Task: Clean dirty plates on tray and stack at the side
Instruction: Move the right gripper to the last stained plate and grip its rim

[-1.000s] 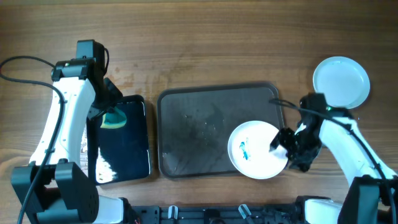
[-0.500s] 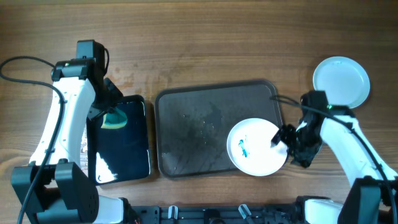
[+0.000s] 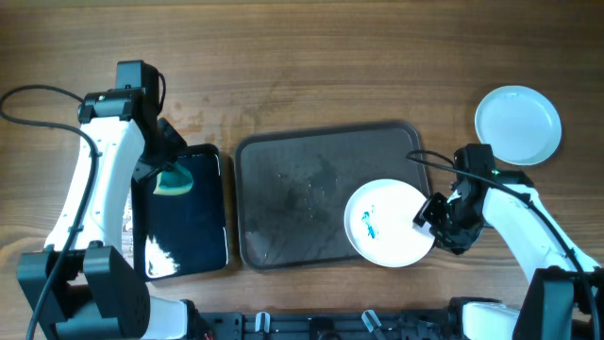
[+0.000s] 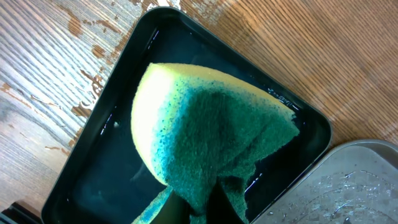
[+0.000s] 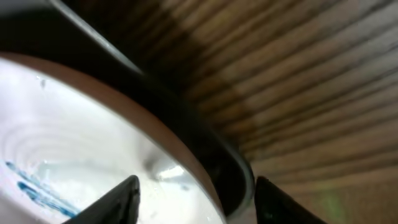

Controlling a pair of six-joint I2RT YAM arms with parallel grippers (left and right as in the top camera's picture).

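The wooden surface (image 3: 311, 66) carries the large grey-brown tray (image 3: 302, 189) at its middle, and every place here is given from that tray. Just off the tray's left edge lies a smaller glossy black tray (image 3: 189, 236). Well beyond the tray's far right corner, on bare wood, sits a pale plate (image 3: 517, 125) that looks clean; whether another lies under it cannot be told. In the tray's near right corner the dirty white plate (image 3: 392, 241) lies flat with its right rim up against the tray's right wall. The right gripper (image 3: 427, 213) is at that same wall with its jaws spread. In the wrist view one finger hangs over the plate's inner face and the other outside the tray's wall, so both the plate rim and the tray rim stand in the gap, neither pinched. The left gripper (image 3: 162, 170) is over the black tray, off the tray's left edge, pressed together on a folded green and yellow sponge (image 4: 211, 137). The blue smear (image 3: 369, 227) is on the half of the plate turned towards the tray's middle, away from the right gripper. The plate is round and has no long axis, so any stretch of rim should serve. The right arm is plainly the nearer, and the plate reaches from its fingers towards the tray's middle. The point to watch, as I judge it, is that closing takes the plate rim alone and not the tray wall with it
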